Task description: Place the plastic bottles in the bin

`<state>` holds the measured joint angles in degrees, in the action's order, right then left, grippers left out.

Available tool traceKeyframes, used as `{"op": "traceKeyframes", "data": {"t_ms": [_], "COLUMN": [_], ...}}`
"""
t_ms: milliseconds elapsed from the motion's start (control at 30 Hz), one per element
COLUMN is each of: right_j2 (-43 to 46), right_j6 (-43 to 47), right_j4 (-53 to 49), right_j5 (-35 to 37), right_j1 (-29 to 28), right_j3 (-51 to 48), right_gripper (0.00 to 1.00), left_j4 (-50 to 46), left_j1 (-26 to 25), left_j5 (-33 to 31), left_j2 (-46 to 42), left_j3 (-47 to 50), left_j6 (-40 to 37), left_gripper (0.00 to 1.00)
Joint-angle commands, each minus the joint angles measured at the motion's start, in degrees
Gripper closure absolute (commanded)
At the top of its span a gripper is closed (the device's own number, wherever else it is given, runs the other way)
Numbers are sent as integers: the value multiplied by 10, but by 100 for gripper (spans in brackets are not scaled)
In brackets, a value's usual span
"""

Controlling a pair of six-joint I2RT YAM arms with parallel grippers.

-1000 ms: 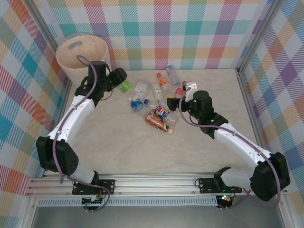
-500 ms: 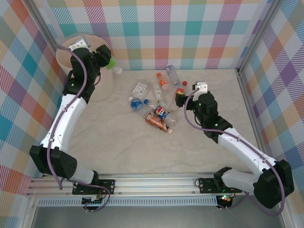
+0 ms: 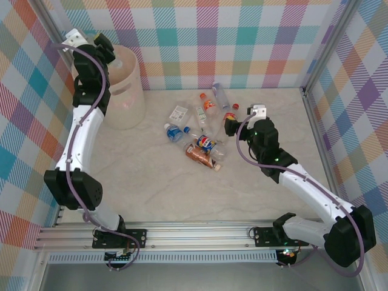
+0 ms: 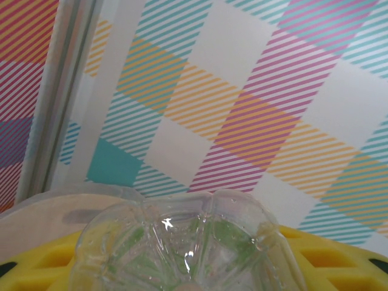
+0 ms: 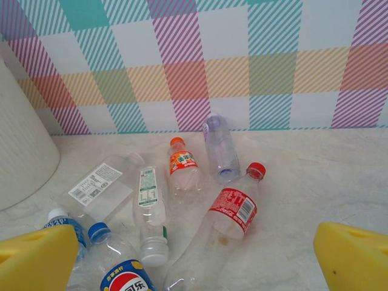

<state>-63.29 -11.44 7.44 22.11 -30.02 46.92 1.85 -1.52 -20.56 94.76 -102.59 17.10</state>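
The cream-white bin (image 3: pixel 124 85) stands at the table's far left corner. My left gripper (image 3: pixel 100 45) is raised over its far rim, shut on a clear green-labelled bottle (image 4: pixel 188 242), whose ribbed base sits between the yellow fingers (image 4: pixel 339 260); part of the bin's rim (image 4: pixel 36 224) lies below. Several bottles (image 3: pixel 203 136) lie scattered mid-table: a red-labelled one (image 5: pixel 233 212), an orange one (image 5: pixel 183 170), a clear one (image 5: pixel 219 148), a white-green one (image 5: pixel 148 197) and a Pepsi one (image 5: pixel 121 273). My right gripper (image 3: pixel 233 124) (image 5: pixel 194 267) hovers open well above the table, by their right side, holding nothing.
Checked walls close in the back and both sides, with metal posts (image 3: pixel 315 66) at the corners. A flat square bottle with a white label (image 5: pixel 100 191) lies nearest the bin. Bare tabletop (image 3: pixel 157 188) stretches in front of the pile.
My left arm has swung the green-labelled bottle from beside the bin up over its far rim. The right gripper shifted slightly right and back, then held still.
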Motion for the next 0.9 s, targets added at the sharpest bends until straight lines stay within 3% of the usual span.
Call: {"op": "traceKeyframes", "data": {"t_ms": [0, 467, 667, 867], "right_j2": [16, 23, 15, 6], "right_j6": [-8, -4, -2, -2], "right_j4": [-3, -42, -44, -46], "right_j5": [11, 16, 16, 13], "right_j1": [3, 3, 5, 4], "right_j3": [-2, 13, 15, 17], "right_gripper": [0, 0, 0, 0], "left_j4": [-17, -202, -319, -335], "left_j1": [29, 55, 60, 60], "left_j5": [10, 95, 155, 219], "left_j2": [36, 172, 238, 252], "left_j3": [-42, -165, -278, -314], "left_j6": [17, 119, 150, 156], "left_gripper": [50, 49, 26, 18]}}
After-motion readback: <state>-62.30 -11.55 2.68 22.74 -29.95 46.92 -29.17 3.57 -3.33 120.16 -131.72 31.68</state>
